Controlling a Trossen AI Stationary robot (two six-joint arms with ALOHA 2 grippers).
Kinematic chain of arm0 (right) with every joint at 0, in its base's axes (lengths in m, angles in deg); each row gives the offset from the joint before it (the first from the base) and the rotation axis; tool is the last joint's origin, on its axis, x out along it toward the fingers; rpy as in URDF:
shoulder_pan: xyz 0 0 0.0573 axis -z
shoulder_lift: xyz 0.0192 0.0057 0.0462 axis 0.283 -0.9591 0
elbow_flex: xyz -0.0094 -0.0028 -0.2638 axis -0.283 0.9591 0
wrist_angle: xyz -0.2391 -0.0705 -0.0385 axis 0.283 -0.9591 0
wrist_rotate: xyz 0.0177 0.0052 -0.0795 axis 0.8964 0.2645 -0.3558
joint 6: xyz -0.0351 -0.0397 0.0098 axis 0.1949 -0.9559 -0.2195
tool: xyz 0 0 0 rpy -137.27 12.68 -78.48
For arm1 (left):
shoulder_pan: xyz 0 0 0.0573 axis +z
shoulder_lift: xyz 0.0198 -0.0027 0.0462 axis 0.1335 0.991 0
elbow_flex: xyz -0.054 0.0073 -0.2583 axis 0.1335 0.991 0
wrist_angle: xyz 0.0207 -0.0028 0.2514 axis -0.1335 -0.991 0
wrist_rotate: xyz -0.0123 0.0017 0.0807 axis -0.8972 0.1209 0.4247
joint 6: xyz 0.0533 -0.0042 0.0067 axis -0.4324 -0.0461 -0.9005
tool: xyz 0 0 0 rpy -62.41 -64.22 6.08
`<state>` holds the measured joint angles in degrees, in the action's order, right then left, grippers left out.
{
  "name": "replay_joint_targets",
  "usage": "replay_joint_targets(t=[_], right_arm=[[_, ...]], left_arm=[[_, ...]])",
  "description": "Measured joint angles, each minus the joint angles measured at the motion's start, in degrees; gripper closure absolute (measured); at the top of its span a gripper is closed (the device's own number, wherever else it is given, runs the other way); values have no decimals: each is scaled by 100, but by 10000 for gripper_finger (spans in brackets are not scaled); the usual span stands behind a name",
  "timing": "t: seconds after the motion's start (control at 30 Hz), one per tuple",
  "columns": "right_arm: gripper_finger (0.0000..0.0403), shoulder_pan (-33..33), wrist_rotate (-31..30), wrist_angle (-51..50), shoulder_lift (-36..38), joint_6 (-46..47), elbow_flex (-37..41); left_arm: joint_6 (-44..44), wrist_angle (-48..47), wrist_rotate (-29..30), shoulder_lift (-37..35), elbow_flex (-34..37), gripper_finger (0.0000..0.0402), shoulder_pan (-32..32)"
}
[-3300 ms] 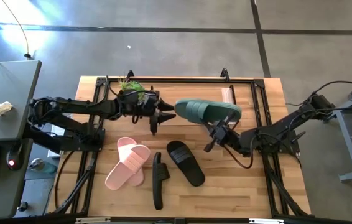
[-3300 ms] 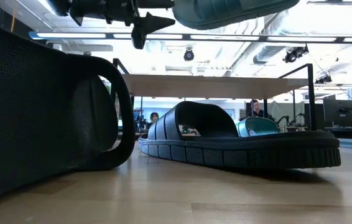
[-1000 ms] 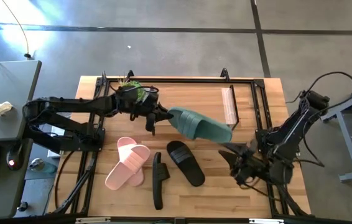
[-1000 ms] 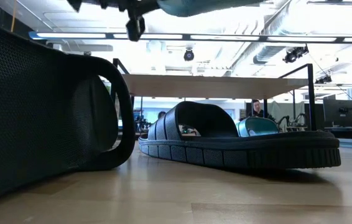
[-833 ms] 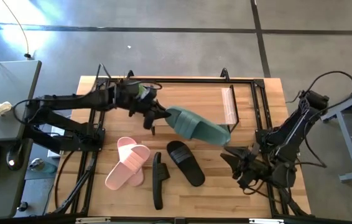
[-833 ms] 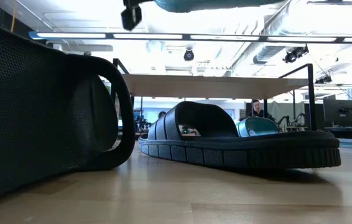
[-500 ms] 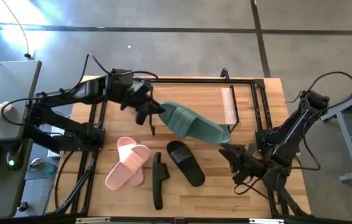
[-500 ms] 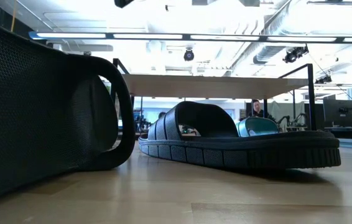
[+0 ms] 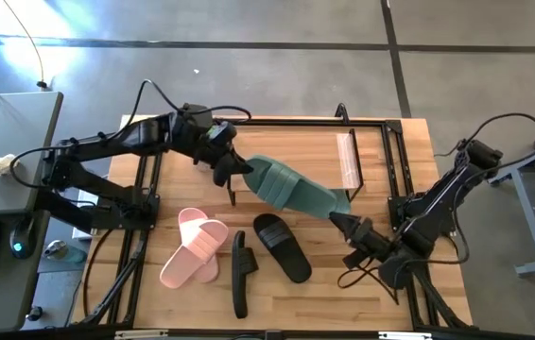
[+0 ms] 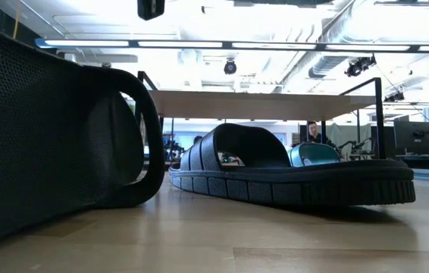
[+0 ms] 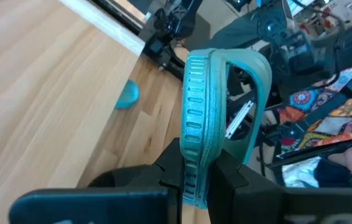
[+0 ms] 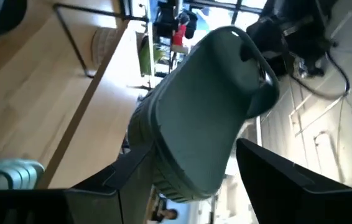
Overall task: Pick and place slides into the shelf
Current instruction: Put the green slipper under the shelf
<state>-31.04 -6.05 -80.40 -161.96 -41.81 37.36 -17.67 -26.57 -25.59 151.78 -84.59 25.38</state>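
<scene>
My left gripper is shut on a sage green slide held in the air above the table's middle. My right gripper is open at the slide's other end; in the right wrist view its fingers stand on either side of that end, and I cannot tell whether they touch it. Two pink slides lie stacked near the left. One black slide lies flat and another stands on its edge. The shelf stands behind them, with a second green slide under it. My left gripper pinches the green slide's sole at one end between its two fingers, one finger on each face of the sole. The fingers come from the table's left and lie along the slide. The slide is lifted clear, its footbed and strap facing mostly up.
The shelf's thin black frame runs along the table's far part, and a pale strip lies at its right. A grey desk stands left of the table. People show in the room beyond.
My left gripper has risen and drawn toward the table's far left with the green slide, which has left the top of the low view. My right gripper has opened and moved toward the near right.
</scene>
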Motion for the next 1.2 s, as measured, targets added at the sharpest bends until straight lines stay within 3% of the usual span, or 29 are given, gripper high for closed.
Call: replay_joint_targets(t=[0.27, 0.83, 1.2], right_arm=[[187, 164, -50, -829, -458, 78, 0], [188, 540, -119, -1152, -620, -28, 0], [253, 772, -70, -921, -620, -76, 0]], left_arm=[[209, 76, -485, 24, 0, 378, 447], [204, -173, -697, 51, 4, 378, 440], [206, -173, -693, 50, 4, 378, 440]])
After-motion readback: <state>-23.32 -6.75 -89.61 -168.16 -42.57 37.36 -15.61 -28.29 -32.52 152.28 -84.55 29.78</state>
